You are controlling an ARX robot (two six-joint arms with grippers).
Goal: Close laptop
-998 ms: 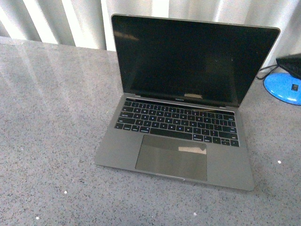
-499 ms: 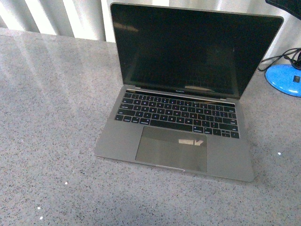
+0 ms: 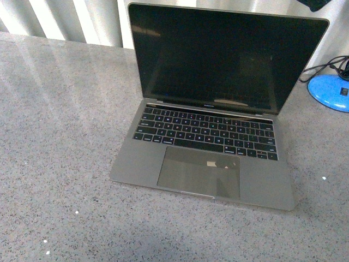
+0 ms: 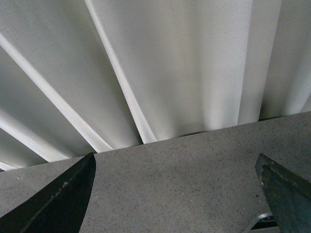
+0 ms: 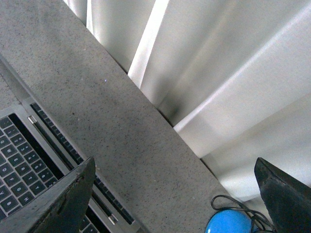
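Item 1. Laptop [image 3: 210, 147]: slim, space-grey metal, standing open. Its base lies flat on the table [image 3: 54, 164], and the lid stands upright, leaning slightly back. The screen is black and unlit. The keys are black, and the large trackpad carries a pale patch of glare.

Item 2. Table: grey speckled surface under the laptop and extending on all sides of it.

Item 3. Curtain [image 3: 82, 22]: white, pleated, hanging behind the laptop's lid at the table's far edge.

Item 4. Blue base [image 3: 329, 93]: round, glossy, on the table to the right of the laptop's lid and apart from it. A black cable [image 3: 322, 68] loops at its far side.

Item 5. Left gripper [image 4: 175, 158]: dark fingers spread wide, nothing between them, over bare table facing the curtain. A sliver of pale metal shows beside one finger; I cannot tell whether it belongs to the laptop.

Item 6. Right gripper [image 5: 174, 160]: fingers spread wide and holding nothing, above the laptop's right rear corner. One finger overlaps the keyboard in its wrist view; contact cannot be judged.
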